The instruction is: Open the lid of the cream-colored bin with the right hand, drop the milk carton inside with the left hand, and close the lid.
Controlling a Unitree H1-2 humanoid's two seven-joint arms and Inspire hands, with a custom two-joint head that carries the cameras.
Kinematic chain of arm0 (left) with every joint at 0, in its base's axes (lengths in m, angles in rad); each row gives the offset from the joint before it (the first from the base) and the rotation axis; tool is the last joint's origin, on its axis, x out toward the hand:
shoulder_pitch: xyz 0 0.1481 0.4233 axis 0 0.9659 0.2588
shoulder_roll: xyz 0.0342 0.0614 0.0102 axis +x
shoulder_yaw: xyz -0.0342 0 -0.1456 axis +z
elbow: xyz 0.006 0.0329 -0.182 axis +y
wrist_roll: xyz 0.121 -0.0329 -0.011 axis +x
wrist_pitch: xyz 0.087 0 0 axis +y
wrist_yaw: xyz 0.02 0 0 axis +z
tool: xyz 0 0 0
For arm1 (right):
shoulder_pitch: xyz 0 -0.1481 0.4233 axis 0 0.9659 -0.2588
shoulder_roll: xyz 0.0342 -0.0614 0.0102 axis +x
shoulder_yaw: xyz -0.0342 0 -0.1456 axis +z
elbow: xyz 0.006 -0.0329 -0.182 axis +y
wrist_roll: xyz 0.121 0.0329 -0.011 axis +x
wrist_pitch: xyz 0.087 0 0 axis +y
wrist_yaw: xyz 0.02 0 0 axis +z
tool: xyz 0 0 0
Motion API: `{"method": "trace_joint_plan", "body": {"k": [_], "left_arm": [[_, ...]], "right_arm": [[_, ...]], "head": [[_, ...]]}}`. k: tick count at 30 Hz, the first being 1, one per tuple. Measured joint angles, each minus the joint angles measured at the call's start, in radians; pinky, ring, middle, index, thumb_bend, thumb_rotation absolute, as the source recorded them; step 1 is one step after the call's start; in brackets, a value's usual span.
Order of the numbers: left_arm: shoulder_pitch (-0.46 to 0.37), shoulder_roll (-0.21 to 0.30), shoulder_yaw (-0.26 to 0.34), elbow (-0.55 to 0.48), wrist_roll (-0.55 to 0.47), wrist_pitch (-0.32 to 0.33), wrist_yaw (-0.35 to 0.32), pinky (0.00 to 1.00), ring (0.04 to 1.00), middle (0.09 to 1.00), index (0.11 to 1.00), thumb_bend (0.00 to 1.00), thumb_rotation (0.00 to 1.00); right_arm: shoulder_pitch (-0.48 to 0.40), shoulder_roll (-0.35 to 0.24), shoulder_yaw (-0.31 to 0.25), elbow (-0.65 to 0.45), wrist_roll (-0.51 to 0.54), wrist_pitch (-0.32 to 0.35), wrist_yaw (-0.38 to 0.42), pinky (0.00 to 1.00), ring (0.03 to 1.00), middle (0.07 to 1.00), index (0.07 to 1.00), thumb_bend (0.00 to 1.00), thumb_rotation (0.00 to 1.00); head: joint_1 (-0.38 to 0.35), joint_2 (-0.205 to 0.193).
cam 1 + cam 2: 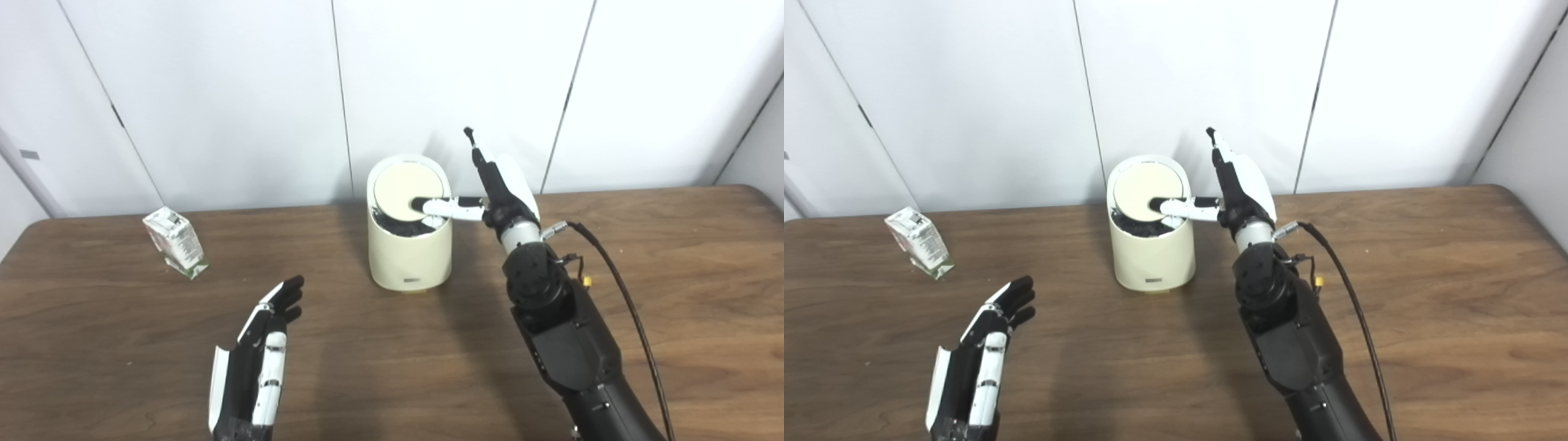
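Table (674, 294): brown wood grain; its far edge ran along the white wall panels, and broad bare stretches lay to the right of the right arm and in front of the bin.
Bin (409, 257): cream-colored, rounded, upright near the far edge at the middle, with a small label low on its front.
Lid (404, 191): a pale round disc tilted up toward the camera — a dark gap showed under its near edge.
Right hand (499, 190): just right of the bin, one finger (450, 208) reaching sideways with its dark tip on the lid, the other fingers pointing up; spread and holding nothing.
Left hand (260, 361): near the front edge on the left, fingers slightly curled and close together, empty, well apart from bin and carton.
Milk carton (174, 241): white with small print, leaning, near the far left edge — well left of the bin.
Views: the right eye view showed more of the dark interior below the lid (1145, 228); the left eye view showed more table left of the carton.
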Motion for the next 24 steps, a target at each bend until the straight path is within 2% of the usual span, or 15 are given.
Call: {"method": "trace_joint_plan", "body": {"k": [6, 14, 20, 24], "left_arm": [[0.001, -0.001, -0.001, -0.012, 0.0, 0.022, 0.001, 0.83, 0.866, 0.873, 0.855, 0.17, 0.9], [0.002, -0.002, -0.001, -0.018, 0.031, 0.023, 0.008, 0.81, 0.856, 0.869, 0.849, 0.18, 0.92], [0.003, -0.003, -0.005, -0.034, 0.033, 0.028, 0.007, 0.82, 0.86, 0.871, 0.852, 0.2, 0.9], [0.004, -0.005, -0.011, -0.034, 0.033, 0.032, 0.007, 0.83, 0.86, 0.868, 0.847, 0.21, 0.86]], "right_arm": [[-0.014, -0.018, 0.009, 0.004, 0.001, -0.014, 0.002, 0.98, 1.0, 1.0, 1.0, 0.93, 0.3], [-0.01, -0.041, 0.036, -0.008, -0.014, -0.016, 0.012, 0.99, 1.0, 1.0, 1.0, 1.0, 0.31], [-0.009, -0.077, 0.118, -0.043, -0.135, -0.017, -0.012, 1.0, 1.0, 1.0, 1.0, 1.0, 0.27], [-0.004, -0.078, 0.141, -0.066, -0.183, -0.018, -0.027, 1.0, 1.0, 1.0, 1.0, 0.99, 0.24]], "head": [[-0.003, 0.005], [0.0, 0.009], [-0.003, 0.018], [0.0, 0.02]]}}
